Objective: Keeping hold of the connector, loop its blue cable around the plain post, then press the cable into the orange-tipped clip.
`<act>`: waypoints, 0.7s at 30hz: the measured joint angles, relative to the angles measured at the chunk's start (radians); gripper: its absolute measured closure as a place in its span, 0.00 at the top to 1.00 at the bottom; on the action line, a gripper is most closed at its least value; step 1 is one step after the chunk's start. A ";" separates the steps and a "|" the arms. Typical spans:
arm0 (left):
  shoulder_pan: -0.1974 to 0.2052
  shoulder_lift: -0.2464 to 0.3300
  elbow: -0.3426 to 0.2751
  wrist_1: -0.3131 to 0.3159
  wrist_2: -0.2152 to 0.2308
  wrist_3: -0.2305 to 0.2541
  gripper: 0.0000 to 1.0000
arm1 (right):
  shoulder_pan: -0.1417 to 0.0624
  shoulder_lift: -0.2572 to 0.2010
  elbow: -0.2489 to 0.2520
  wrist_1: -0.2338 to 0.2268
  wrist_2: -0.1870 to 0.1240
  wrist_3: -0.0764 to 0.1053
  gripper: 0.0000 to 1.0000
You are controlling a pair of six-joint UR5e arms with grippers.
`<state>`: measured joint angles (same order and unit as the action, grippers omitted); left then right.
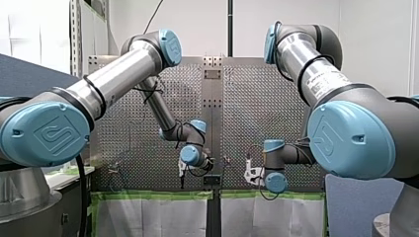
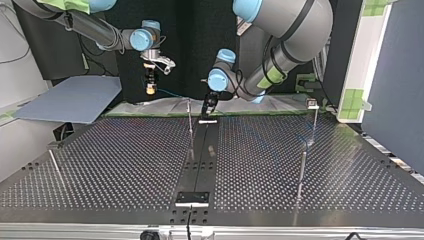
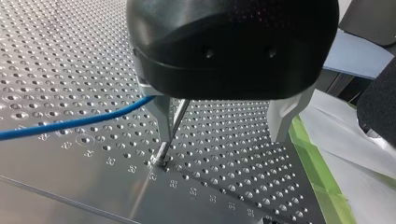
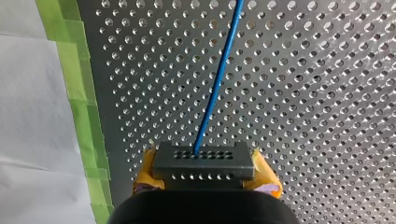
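Connector [image 4: 203, 162] sits clamped between my right gripper's [image 4: 206, 173] yellow pads [image 4: 145, 171], blue cable [image 4: 217, 79] running ahead (no loop yet, I judge), plain post [image 3: 172, 137] between my left gripper's [image 3: 222, 135] parted fingers, clipping undone

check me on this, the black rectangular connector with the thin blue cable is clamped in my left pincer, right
Wrong arm. The black rectangular connector with the thin blue cable is clamped in my right pincer, between its yellow pads; the right wrist view shows it. My left pincer is open, holding nothing.
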<state>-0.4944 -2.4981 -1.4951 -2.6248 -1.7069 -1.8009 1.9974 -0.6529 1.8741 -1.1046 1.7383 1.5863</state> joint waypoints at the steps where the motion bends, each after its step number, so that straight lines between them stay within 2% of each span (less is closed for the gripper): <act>1: 0.000 0.000 0.000 0.000 -0.001 0.001 0.98 | -0.001 0.000 0.000 0.000 0.000 0.000 0.00; 9: -0.002 0.001 0.000 -0.027 -0.007 0.042 0.98 | -0.002 0.000 0.000 0.000 0.000 -0.001 0.00; 16: -0.016 0.007 -0.012 -0.087 -0.056 0.107 0.98 | -0.004 0.000 0.000 0.000 -0.002 0.000 0.00; 21: -0.019 0.045 -0.054 -0.070 -0.059 0.120 0.98 | -0.004 0.000 0.000 0.001 -0.003 0.000 0.00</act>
<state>-0.5138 -2.4531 -1.5494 -2.6952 -1.7659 -1.6805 1.9936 -0.6530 1.8740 -1.1035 1.7353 1.5865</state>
